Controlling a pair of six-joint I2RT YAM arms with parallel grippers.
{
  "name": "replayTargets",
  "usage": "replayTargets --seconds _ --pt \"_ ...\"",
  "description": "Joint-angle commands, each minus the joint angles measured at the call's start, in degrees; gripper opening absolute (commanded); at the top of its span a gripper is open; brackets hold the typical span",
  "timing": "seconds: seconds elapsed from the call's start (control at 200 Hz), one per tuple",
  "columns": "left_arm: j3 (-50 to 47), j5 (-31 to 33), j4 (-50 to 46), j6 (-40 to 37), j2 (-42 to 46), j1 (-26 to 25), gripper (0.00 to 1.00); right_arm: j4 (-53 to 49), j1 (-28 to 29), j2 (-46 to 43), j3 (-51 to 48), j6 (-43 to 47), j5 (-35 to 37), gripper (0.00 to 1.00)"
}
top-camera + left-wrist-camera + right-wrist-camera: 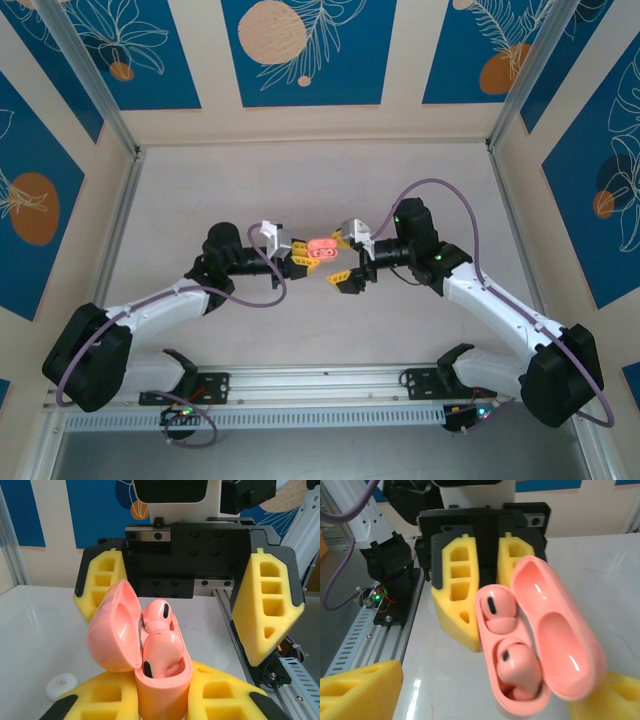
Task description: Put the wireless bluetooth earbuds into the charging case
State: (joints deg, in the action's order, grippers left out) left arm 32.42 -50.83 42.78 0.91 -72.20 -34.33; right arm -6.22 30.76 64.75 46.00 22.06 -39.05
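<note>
**Position.** The charging case [162, 690] is at mid-desk, between the two arms, where their ends meet over the desk [320, 180]. It stands upright with its lid [112, 630] swung fully open on the hinge. Its base is held well above the desk.

**Pincers.** The left pincer [304, 254] is clamped on the lower body of the case, one yellow pad on each side. The right pincer [340, 258] faces it from the right with its pads [272, 605] spread wide. It holds nothing and touches neither the case nor the lid.

**Earbuds.** Both are in the case. The near earbud [162, 652] sits low in its well. The far earbud [157, 616] stands higher, with its rounded head above the rim.

**Step in hand.** Insertion looks nearly complete. The height of the far earbud suggests it may not be fully seated, though the angle leaves this uncertain.

**Next move.**
- The right pincer would need to narrow and press down lightly on the far earbud.
- It would then need to tip the lid over until it shuts.
- Meanwhile the left pincer must keep the case steady and upright.
- Pushing against the open lid off-centre risks twisting the case in the pads.

**Other items.** A white round disc [62, 686] lies on the desk to one side. It has no part in this step.
</note>
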Motion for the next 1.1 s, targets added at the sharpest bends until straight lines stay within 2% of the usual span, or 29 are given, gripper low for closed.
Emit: replayTargets --seconds 0.0,0.195,0.405,0.58,0.71,1.095 --pt "1.48 -1.77 1.98 -1.00 -0.06 -0.25 0.19 0.27 0.70 -0.22 1.40 2.46 -1.64 0.81" --pt "1.07 -1.21 2.00 -1.08 -0.06 -0.28 0.19 1.82 0.70 -2.59 0.66 2.31 -0.93 0.79" --pt "0.93 -0.68 2.05 -1.09 0.05 -0.30 0.19 2.84 0.44 -6.58 -1.19 3.32 -3.29 0.71" --pt "0.86 -1.20 2.58 -0.82 0.29 -0.26 0.19 4.22 -1.86 -8.04 -2.52 1.84 -0.16 0.68" --pt "0.72 -1.81 3.07 -0.39 0.41 -0.28 0.19 5.20 -4.12 -7.17 -2.44 1.07 -0.49 0.66" --pt "0.87 -2.25 4.04 0.15 0.47 -0.26 0.19 4.64 -3.01 -3.43 -0.97 2.83 -4.81 0.54"
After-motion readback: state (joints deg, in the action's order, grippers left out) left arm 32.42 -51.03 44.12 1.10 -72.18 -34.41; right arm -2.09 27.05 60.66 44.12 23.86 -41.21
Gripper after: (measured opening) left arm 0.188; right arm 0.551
